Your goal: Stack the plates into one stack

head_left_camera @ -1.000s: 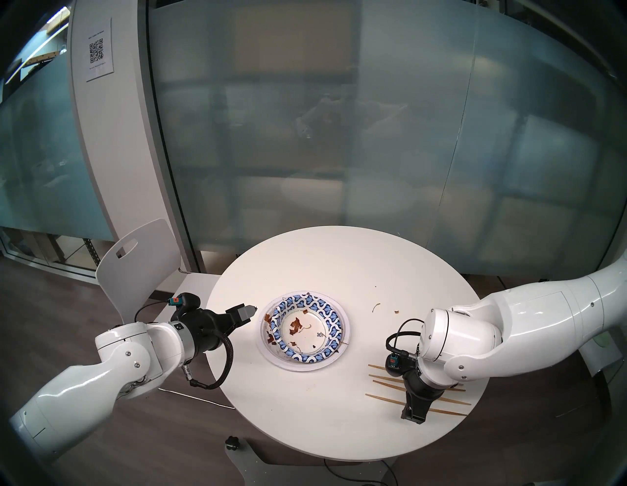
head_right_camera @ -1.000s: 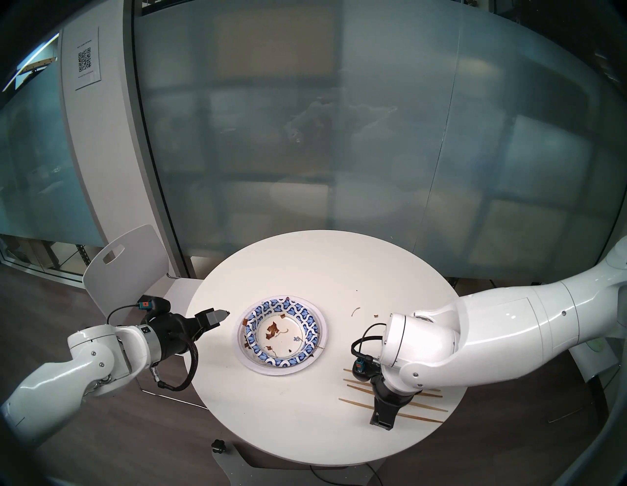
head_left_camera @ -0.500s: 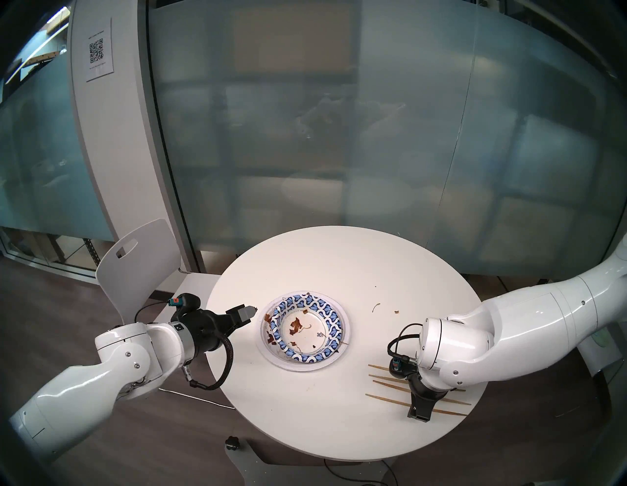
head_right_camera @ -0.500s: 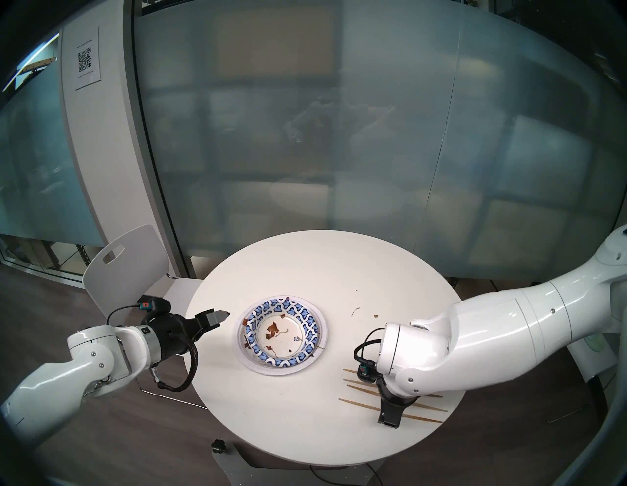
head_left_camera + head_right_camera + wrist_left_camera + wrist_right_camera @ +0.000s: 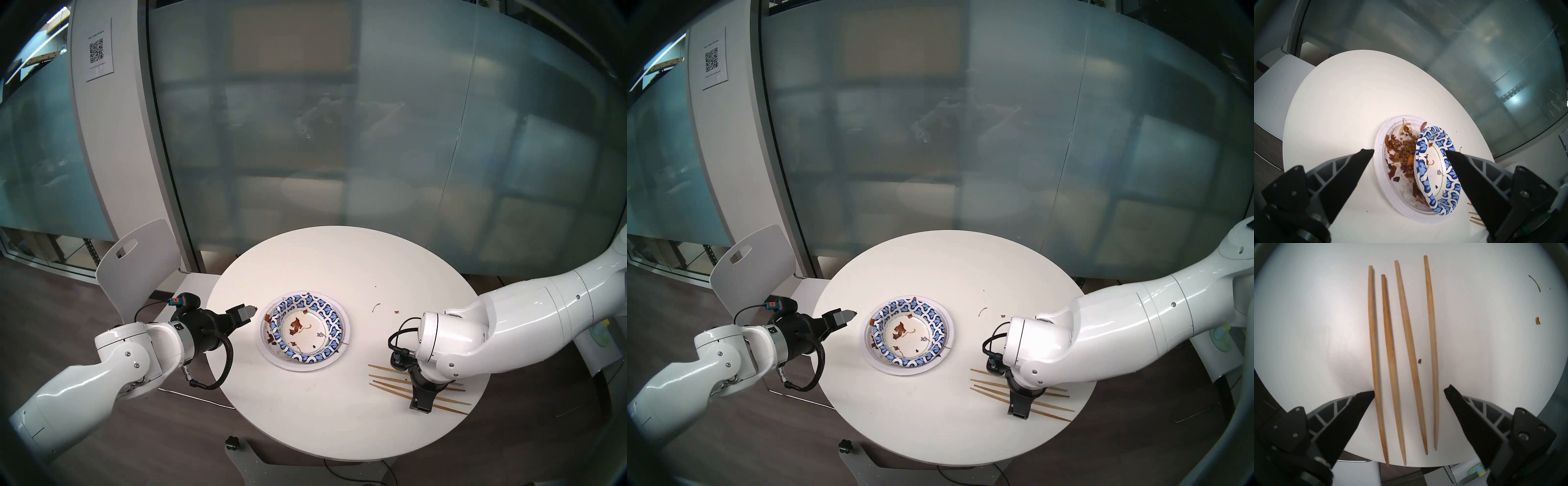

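Observation:
The stack sits mid-table: a blue-patterned plate rests tilted on a wider white plate point(image 5: 295, 368) point(image 5: 895, 371) point(image 5: 1379, 152) that holds brown food scraps. Just left of the stack, my left gripper point(image 5: 247, 314) point(image 5: 847, 316) point(image 5: 1409, 151) is open and empty, pointing at it. Near the table's front right edge, my right gripper point(image 5: 420, 407) point(image 5: 1019, 412) point(image 5: 1410, 390) points down, open. Its fingers straddle several wooden chopsticks point(image 5: 386, 381) point(image 5: 986, 385) point(image 5: 1390, 344) without holding them.
Small crumbs point(image 5: 395, 311) point(image 5: 1537, 321) lie on the round white table point(image 5: 339, 258) right of the stack. A white chair point(image 5: 135, 268) stands behind my left arm. Frosted glass walls the far side. The table's rim runs close under my right gripper.
My right gripper has shifted right and a little away from the front edge. The nearest chopstick's left end now lies closer to the others. The left arm and the stack have not moved.

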